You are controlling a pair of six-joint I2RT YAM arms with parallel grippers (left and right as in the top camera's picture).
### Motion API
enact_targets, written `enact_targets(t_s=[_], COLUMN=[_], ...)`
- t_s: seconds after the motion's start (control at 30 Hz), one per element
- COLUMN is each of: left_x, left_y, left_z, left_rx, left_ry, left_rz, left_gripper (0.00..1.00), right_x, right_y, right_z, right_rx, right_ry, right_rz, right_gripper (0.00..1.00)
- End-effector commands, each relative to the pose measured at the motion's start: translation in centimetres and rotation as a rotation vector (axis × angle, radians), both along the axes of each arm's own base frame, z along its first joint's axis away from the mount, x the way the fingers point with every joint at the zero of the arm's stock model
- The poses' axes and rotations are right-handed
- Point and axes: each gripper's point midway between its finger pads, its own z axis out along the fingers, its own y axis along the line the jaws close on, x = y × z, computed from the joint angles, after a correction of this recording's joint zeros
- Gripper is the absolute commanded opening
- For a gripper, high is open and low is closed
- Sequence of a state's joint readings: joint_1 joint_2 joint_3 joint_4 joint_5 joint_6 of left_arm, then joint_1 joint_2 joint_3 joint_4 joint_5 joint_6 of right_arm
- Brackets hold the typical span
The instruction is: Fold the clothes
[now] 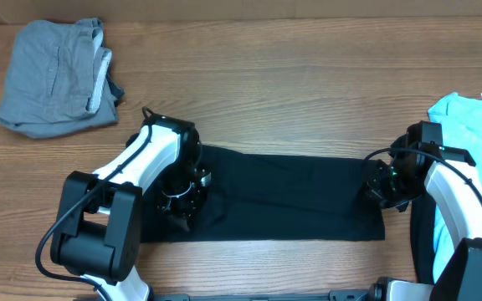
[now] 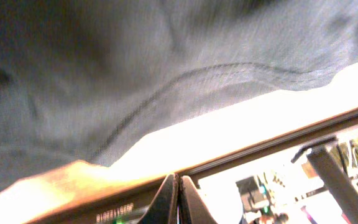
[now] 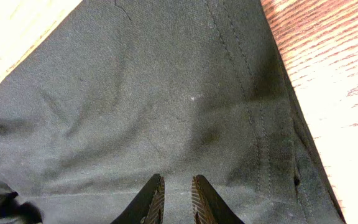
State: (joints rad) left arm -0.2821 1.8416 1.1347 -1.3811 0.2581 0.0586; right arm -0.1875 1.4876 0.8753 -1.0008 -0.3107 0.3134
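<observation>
The clothes in play are a black T-shirt (image 1: pixel 291 196), folded into a long band across the middle of the table. My left gripper (image 1: pixel 178 207) hangs over the band's left end. In the left wrist view its fingertips (image 2: pixel 179 179) are pressed together with nothing visible between them, and dark fabric (image 2: pixel 135 68) fills the top. My right gripper (image 1: pixel 376 188) is at the band's right end. Its fingers (image 3: pixel 174 186) stand a narrow gap apart, tips down on the black cloth (image 3: pixel 154 93), just inside the stitched hem (image 3: pixel 253 106).
A folded grey garment (image 1: pixel 57 79) lies at the back left. A light blue garment (image 1: pixel 475 125) lies at the right edge, and more dark cloth (image 1: pixel 421 242) sits under my right arm. The table's front edge (image 2: pixel 278 144) runs close below the band.
</observation>
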Motion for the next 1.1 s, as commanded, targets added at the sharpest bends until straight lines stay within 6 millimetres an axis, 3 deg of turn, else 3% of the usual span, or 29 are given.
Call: enact_targets(t_s=[0.0,0.07,0.17,0.23,0.33,0.4,0.5,0.63,0.73,0.9,0.97,1.07], left_x=[0.7,2.0,5.7,8.6,10.4,10.8,9.6,8.0,8.4,11.3,12.9,14.9], left_y=[0.8,0.9,0.4,-1.3,-3.7,-5.1,-6.3,-5.2,-3.7,-2.7,-2.8,-3.2], left_z=[1.0,1.5,1.6,1.1,0.6,-0.3,-2.7,-4.7,-4.8,-2.0,0.3,4.5], left_rx=[0.002,-0.006,-0.022,-0.106,-0.194,-0.211,-0.184,-0.068,-0.012,-0.043,-0.071,-0.108], left_ry=[-0.032,-0.068,-0.196,-0.311,-0.405,-0.455,-0.471,-0.419,-0.416,-0.471,-0.524,-0.612], left_rz=[-0.008,0.019,0.09,0.106,0.069,0.022,-0.046,0.046,0.122,0.188,0.191,0.157], left_gripper=[0.04,0.04,0.04,0.04,0.04,0.04,0.05,0.04,0.04,0.04,0.05,0.17], right_x=[0.9,1.0,1.1,1.4,1.5,1.4,1.4,1.5,1.7,2.0,2.0,2.0], right_y=[0.0,0.0,-0.1,-0.1,-0.1,-0.1,-0.1,-0.1,-0.2,-0.2,-0.2,-0.2], right_z=[0.8,0.8,0.8,0.8,0.8,0.8,0.8,0.8,0.9,0.9,0.9,0.9], right_rx=[-0.003,-0.004,-0.005,-0.007,-0.008,-0.008,-0.008,-0.008,-0.01,-0.012,-0.012,-0.012], right_ry=[-0.045,-0.048,-0.056,-0.066,-0.069,-0.069,-0.069,-0.07,-0.081,-0.091,-0.091,-0.09], right_rz=[0.008,0.008,0.008,0.008,0.008,0.008,0.008,0.008,0.008,0.005,0.005,0.005], right_gripper=[0.19,0.19,0.2,0.23,0.24,0.24,0.24,0.25,0.26,0.26,0.26,0.26])
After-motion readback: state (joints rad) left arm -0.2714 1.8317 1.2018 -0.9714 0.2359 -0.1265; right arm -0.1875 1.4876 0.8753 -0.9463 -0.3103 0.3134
